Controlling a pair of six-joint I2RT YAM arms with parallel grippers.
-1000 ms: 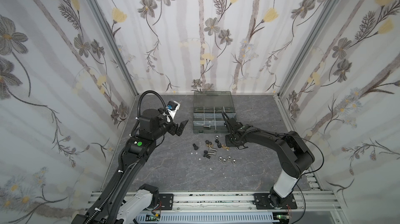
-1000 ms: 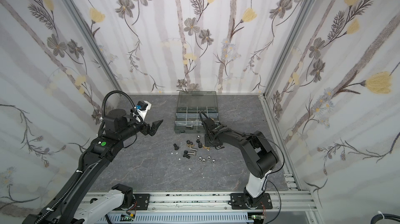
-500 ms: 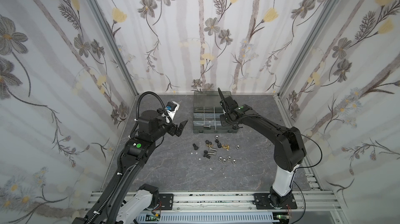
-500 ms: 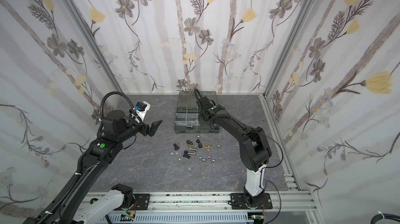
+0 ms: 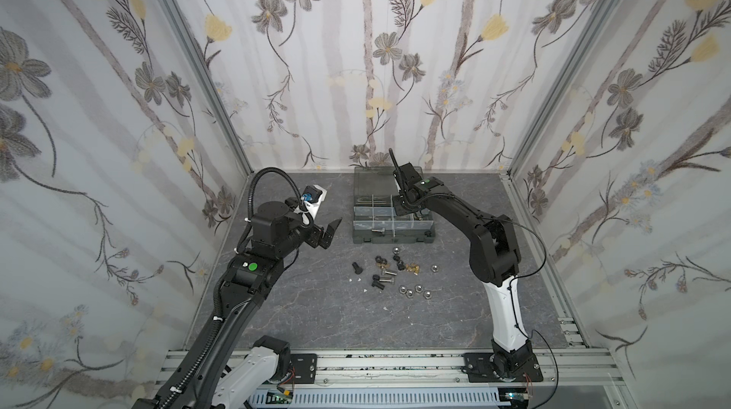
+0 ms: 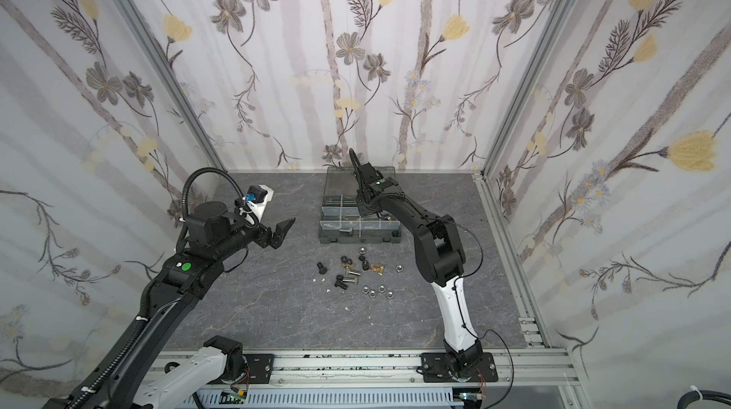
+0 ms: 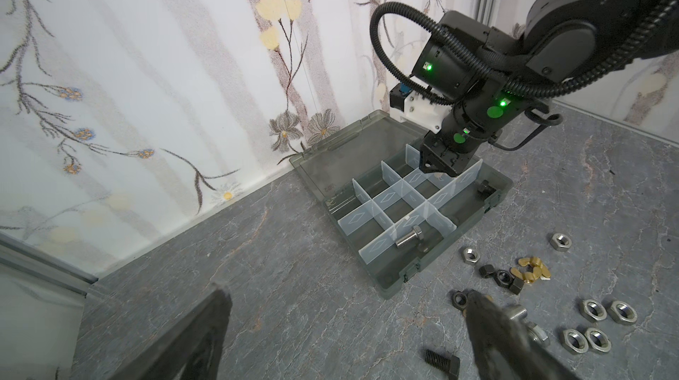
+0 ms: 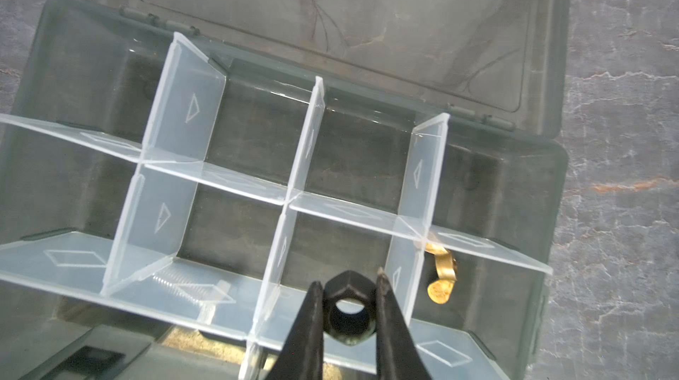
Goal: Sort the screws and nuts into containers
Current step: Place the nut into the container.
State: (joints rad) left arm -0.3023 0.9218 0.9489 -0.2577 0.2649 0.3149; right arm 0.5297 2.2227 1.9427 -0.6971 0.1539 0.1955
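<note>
One dark grey, marble-veined tabletop (image 5: 300, 308) carried everything, walled in by floral wallpaper (image 5: 356, 51). Two black-and-white robot arms rose from its near edge: the left arm (image 5: 237, 292) reached in from the left, the right arm (image 5: 490, 245) bent over toward the far side. By the far wall, about midway across, lay the dark grey plastic organizer case (image 5: 411, 237), its smoky clear lid (image 5: 375, 179) folded flat behind it and translucent dividers (image 8: 176, 102) splitting it into small rectangular compartments (image 8: 349, 161). The left claw (image 5: 334, 232) hung above bare tabletop just left of the case, its jaws spread wide with nothing between them. The right claw (image 8: 349, 279) hovered over the right half of the case, jaws drawn narrow and pinching a small black hex nut (image 8: 347, 319) by its flats. Inside the case, a shiny silver hex-head bolt (image 7: 408, 240) lay in a near-row compartment left of centre, a black hex-head bolt (image 7: 485, 189) sat in the near right corner compartment, and a brass-gold wing nut (image 8: 442, 275) rested in the right end compartment of the middle row. Unsorted pieces lay loose on the tabletop just near of the case: a second black bolt (image 5: 357, 267) at the left of the scatter, a cluster of brass wing nuts (image 5: 413, 268) toward the right, four shiny silver nuts (image 5: 417, 288) in a group at the near side, and loose black hex nuts (image 5: 379, 259) between them.
</note>
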